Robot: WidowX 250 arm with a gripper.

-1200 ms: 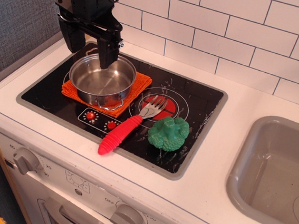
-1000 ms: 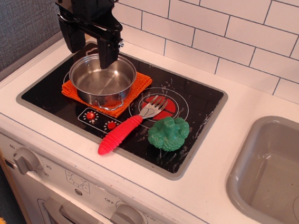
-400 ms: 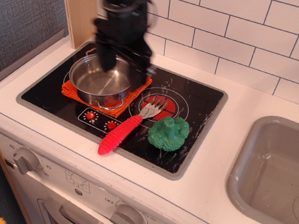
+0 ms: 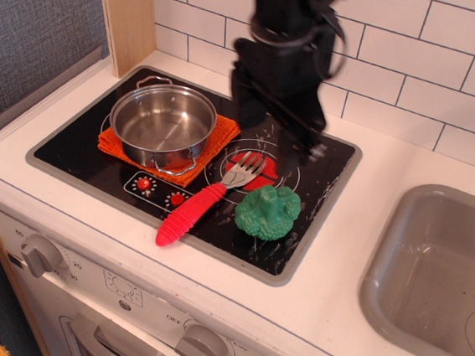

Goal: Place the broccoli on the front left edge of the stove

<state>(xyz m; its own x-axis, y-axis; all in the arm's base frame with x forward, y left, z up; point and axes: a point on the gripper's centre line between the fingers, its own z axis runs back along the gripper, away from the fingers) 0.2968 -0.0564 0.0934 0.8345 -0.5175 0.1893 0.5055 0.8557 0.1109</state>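
Note:
The green bumpy broccoli point(image 4: 268, 212) lies on the front right part of the black stove point(image 4: 70, 150), next to the fork's head. My gripper point(image 4: 277, 136) hangs above the stove's back right area, behind and above the broccoli and well clear of it. Its two black fingers point(image 4: 244, 116) stand apart with nothing between them. The arm looks motion-blurred.
A steel pot point(image 4: 162, 126) sits on an orange cloth point(image 4: 222, 134) on the stove's left burner. A fork with a red ribbed handle point(image 4: 190, 215) lies at the front middle. Two red printed knobs point(image 4: 159, 190) are beside it. A grey sink point(image 4: 434, 277) is to the right.
My gripper has swung from over the pot at the back left to the right, and now hangs above the stove's back right. The broccoli, fork and pot have not moved.

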